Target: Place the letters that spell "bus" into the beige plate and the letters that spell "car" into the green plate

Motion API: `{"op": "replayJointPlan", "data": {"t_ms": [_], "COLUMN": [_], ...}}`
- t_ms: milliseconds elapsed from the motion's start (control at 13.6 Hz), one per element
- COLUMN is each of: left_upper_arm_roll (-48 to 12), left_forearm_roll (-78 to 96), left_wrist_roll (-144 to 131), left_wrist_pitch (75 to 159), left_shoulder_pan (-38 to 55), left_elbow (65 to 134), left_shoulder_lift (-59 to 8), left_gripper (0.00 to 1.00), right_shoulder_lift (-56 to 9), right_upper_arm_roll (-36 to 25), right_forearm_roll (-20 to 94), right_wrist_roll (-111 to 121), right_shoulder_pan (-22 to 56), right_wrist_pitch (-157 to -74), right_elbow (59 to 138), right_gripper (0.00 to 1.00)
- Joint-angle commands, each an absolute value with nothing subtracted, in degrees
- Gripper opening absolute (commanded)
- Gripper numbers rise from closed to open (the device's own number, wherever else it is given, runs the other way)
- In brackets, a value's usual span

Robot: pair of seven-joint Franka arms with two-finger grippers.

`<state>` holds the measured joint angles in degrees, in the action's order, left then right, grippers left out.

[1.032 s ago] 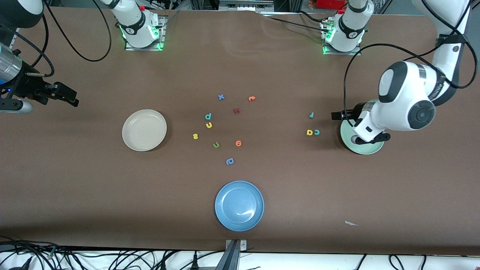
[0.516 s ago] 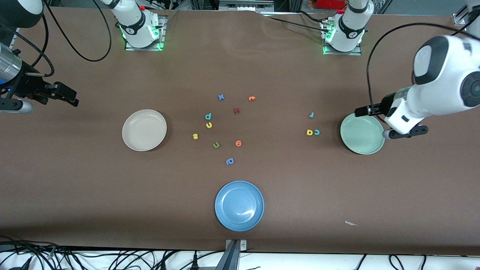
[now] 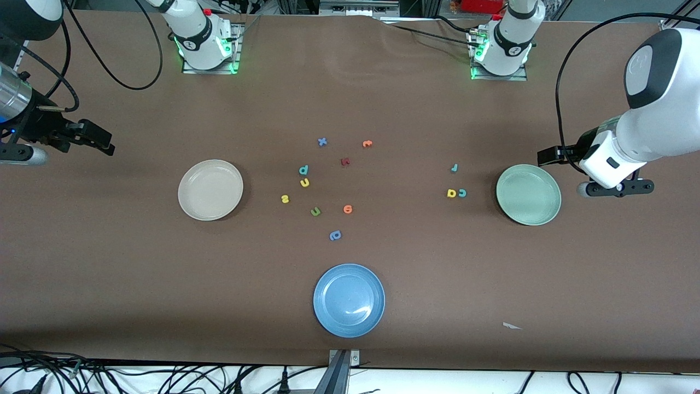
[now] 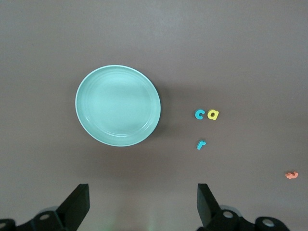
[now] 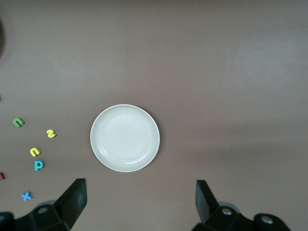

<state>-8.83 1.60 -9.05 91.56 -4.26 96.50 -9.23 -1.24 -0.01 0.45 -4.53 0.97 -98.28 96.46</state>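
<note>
Front view shows my left gripper (image 3: 548, 155), fingers spread and empty, has pulled off the green plate (image 3: 528, 195), which holds none of "car"; right gripper (image 3: 104, 143) waits spread.

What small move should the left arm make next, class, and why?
Probably lower the open left end effector onto the teal "c". The "c", yellow "a" and teal "r" all lie on the table beside the empty green plate.

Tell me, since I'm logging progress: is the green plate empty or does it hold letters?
Empty. The green plate shows a bare inside in both views; the c, a and r lie on the table beside it.
</note>
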Motion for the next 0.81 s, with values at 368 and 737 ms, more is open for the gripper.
{"op": "replayJointPlan", "data": {"t_ms": [368,737], "left_upper_arm_roll": [-8.88,-8.96], "left_forearm_roll": [-0.18,-0.18], "left_wrist_roll": [-7.56,-7.56], "left_wrist_pitch": [90.09,90.09], "left_shoulder_pan": [-4.22,-4.22], "left_elbow": [95.36,95.36], "left_shoulder_lift": [-9.67,-9.93], "left_gripper": [0.99,0.99], "right_shoulder_lift": [-1.76,-1.85], "right_upper_arm_roll": [0.09,0.09], "right_forearm_roll": [0.53,0.44], "right_wrist_roll": [-4.83,-4.83], "right_shoulder_pan": [1.23,1.76], "right_wrist_pitch": [-97.12,-97.29], "right_elbow": [94.92,94.92], "right_gripper": [1.0,1.0]}}
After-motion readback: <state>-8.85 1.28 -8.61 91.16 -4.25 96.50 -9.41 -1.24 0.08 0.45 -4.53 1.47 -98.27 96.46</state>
